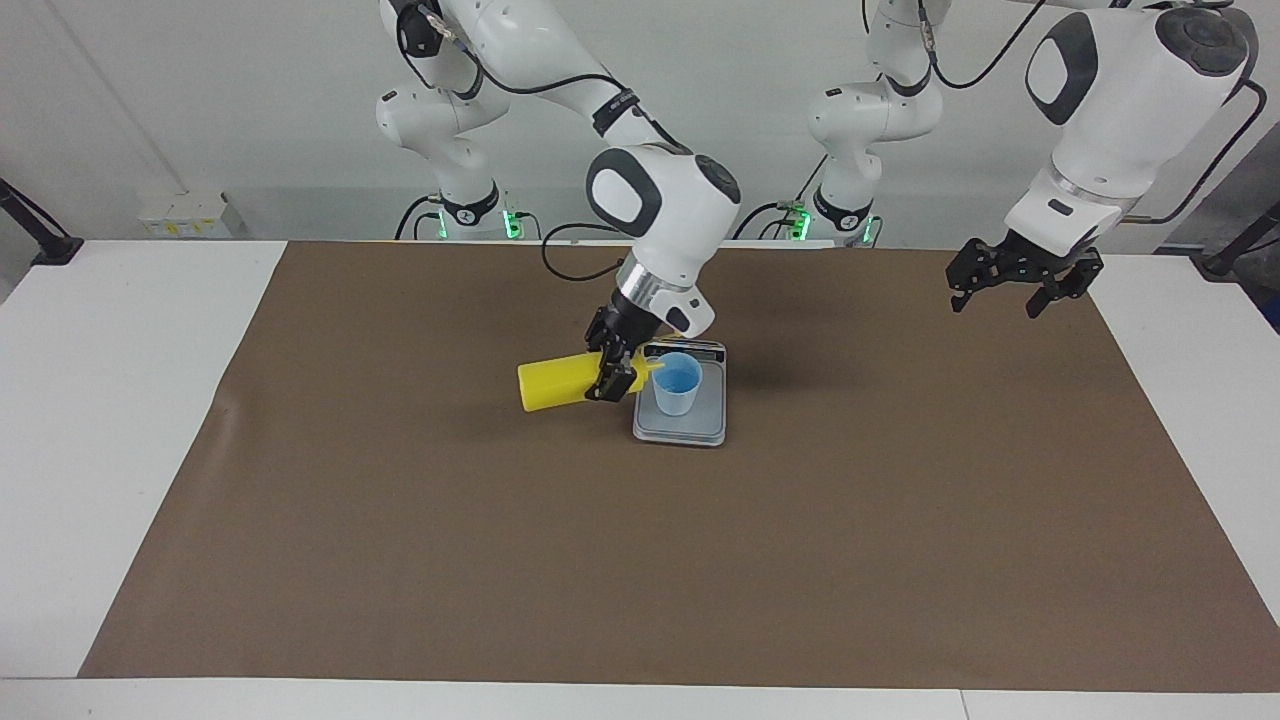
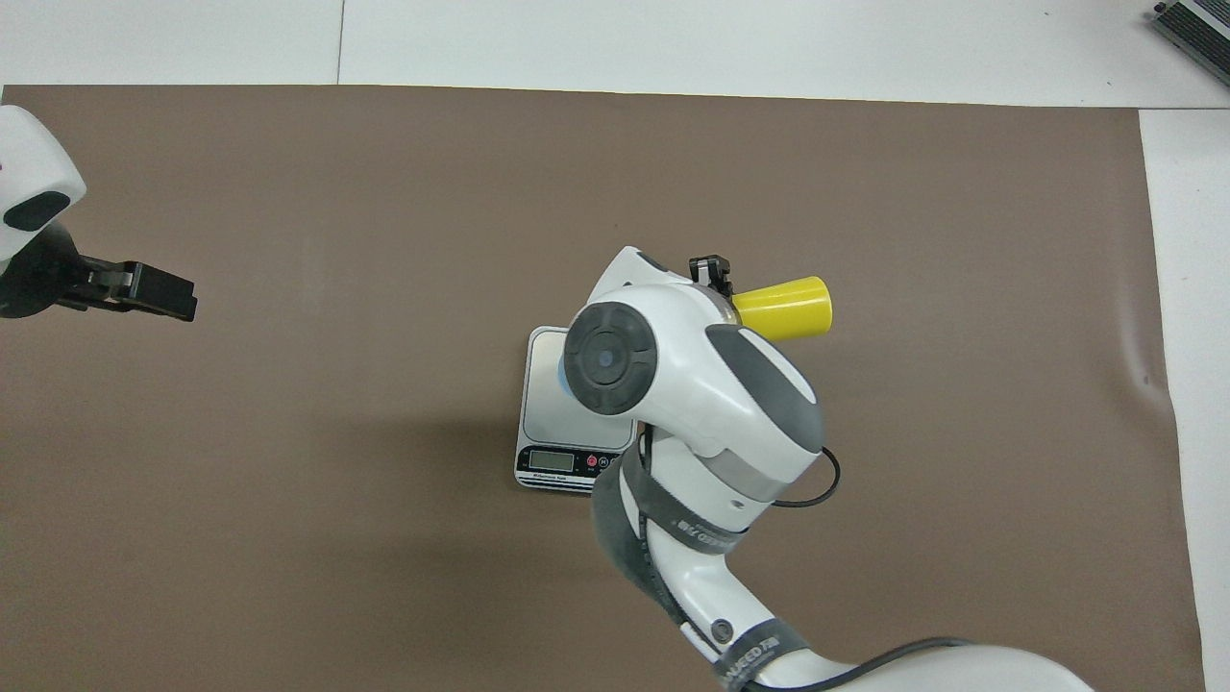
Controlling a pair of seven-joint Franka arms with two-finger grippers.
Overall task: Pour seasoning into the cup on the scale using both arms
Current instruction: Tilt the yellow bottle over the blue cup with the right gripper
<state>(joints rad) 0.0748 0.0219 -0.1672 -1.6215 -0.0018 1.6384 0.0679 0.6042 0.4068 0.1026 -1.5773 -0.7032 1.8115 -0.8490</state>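
At the middle of the tabletop [image 1: 120, 420], well in from every edge, a silver-grey scale [image 1: 700, 420] sits on a brown mat [image 1: 400, 560] with its dark display strip along the side nearest the robots. A small pale blue cup [image 1: 677, 384] stands upright on the scale's platform. Beside it, the right gripper [image 1: 614, 375] has its fingers closed around a yellow bottle [image 1: 555, 384] near the nozzle end; the bottle lies tipped almost level in the air, its nozzle at the cup's rim and its base pointing toward the right arm's end of the tabletop. In the overhead view the right arm's wrist covers most of the cup, leaving the bottle's base [image 2: 788, 308] and the scale's display edge [image 2: 562, 461] showing. The left gripper [image 1: 1020, 280] hangs in the air over the mat's side at the left arm's end, well in from the robots' edge, fingers spread apart and holding nothing; that arm waits.
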